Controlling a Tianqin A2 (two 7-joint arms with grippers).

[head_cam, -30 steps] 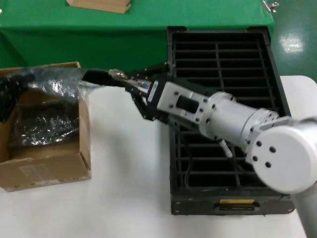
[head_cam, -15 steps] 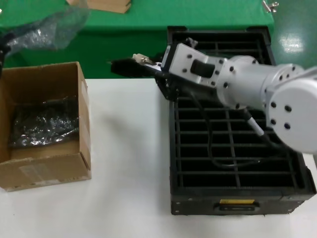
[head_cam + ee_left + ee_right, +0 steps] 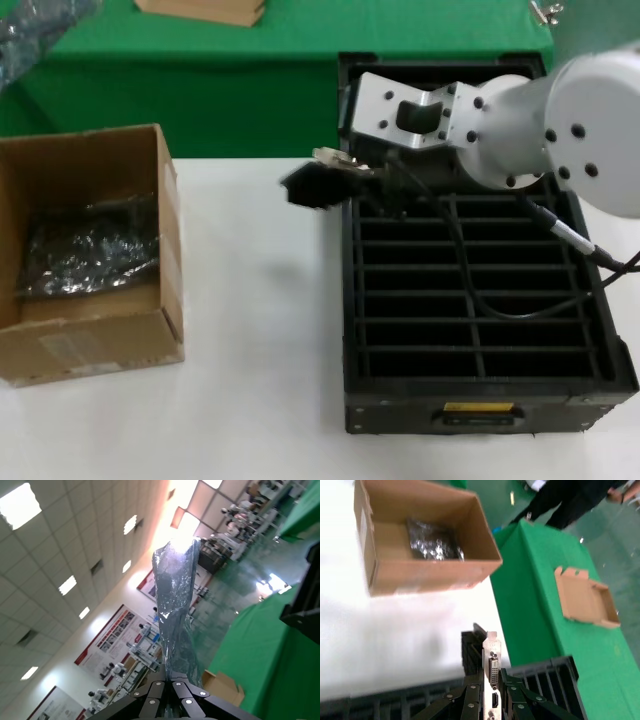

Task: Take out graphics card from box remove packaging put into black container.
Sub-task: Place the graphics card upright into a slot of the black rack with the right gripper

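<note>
My right gripper [image 3: 368,180] is shut on the graphics card [image 3: 316,184], a dark board with a silver bracket, and holds it over the left rim of the black container [image 3: 470,300]. In the right wrist view the bracket of the graphics card [image 3: 491,666] stands between the shut fingers of the right gripper [image 3: 491,690]. In the left wrist view my left gripper [image 3: 172,682] is shut on the crinkled translucent packaging [image 3: 175,605], raised in the air. Only a corner of the packaging [image 3: 35,22] shows in the head view, at the far top left. The box [image 3: 95,330] sits on the left of the table.
A dark crinkled bag [image 3: 90,248] lies inside the box. A flat tan board [image 3: 205,10] rests on the green cloth [image 3: 200,90] behind the table. White tabletop [image 3: 260,330] lies between box and container.
The right gripper has carried the card rightward from beside the box to the container's left rim. The left gripper has lifted the packaging up and off to the far left.
</note>
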